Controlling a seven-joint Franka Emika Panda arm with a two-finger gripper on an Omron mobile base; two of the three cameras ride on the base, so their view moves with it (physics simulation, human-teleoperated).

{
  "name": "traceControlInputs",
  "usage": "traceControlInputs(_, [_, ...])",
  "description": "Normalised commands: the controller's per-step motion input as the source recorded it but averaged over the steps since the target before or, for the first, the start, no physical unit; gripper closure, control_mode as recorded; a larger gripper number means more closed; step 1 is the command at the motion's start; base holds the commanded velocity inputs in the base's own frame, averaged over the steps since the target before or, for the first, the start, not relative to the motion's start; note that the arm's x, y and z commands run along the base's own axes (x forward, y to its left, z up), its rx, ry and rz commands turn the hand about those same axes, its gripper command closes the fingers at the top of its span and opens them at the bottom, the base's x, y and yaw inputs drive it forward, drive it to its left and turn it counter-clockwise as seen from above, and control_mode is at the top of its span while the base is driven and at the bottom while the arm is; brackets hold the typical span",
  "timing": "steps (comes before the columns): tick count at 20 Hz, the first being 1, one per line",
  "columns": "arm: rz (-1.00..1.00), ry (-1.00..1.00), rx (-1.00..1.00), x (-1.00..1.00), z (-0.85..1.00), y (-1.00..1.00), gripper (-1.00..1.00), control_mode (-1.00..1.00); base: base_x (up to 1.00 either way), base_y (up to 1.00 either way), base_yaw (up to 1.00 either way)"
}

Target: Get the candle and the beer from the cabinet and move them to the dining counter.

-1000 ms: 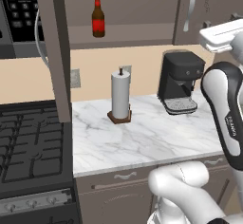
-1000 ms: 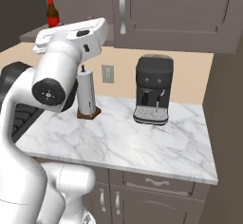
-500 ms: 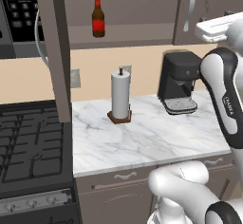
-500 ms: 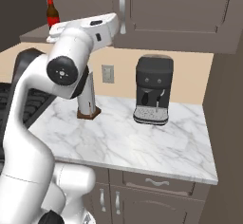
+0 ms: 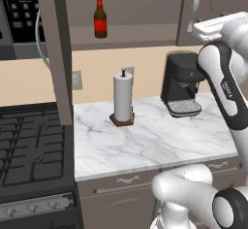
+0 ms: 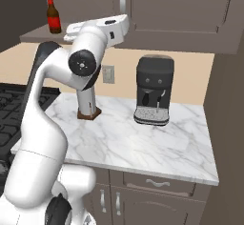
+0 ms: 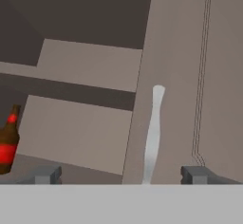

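Now, your beer (image 5: 100, 17) stands upright on the open cabinet (image 5: 145, 9) shelf, left of the silver handle (image 7: 153, 133). Glass: stiff, slick, breakable, so take its labelled body (not the neck). Your gripper (image 7: 121, 174) is spread wide, empty, facing the handle.

The dark brown glass beer bottle (image 5: 100, 15) is stood in the open grey-brown wall cabinet (image 5: 145, 9). Below, the white paper-towel roll (image 5: 122, 98) is placed left of the black coffee machine (image 5: 179, 85).

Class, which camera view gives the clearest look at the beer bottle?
The left base view: the beer stands whole on the cabinet shelf. The right base view shows it smaller, at the upper left; the hand view cuts it at the edge.
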Motion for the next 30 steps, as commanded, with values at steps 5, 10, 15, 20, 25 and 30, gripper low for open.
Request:
traceControlInputs(5, [0.00,0.00,0.00,0.71,-0.14,0.00,-1.00,-1.00,0.00,0.00,0.00])
traceControlInputs(10, [0.00,0.00,0.03,0.68,-0.01,-0.09,-1.00,-1.00,0.00,0.00,0.00])
traceControlInputs(15, [0.02,0.00,0.05,0.54,0.01,-0.13,-1.00,-1.00,0.00,0.00,0.00])
traceControlInputs(20, [0.05,0.00,0.06,0.53,0.07,-0.12,-1.00,-1.00,0.00,0.00,0.00])
traceControlInputs(25, [0.07,0.00,0.05,0.55,0.08,-0.17,-1.00,-1.00,0.00,0.00,0.00])
traceControlInputs(30, [0.08,0.00,0.05,0.52,0.05,-0.18,-1.00,-1.00,0.00,0.00,0.00])
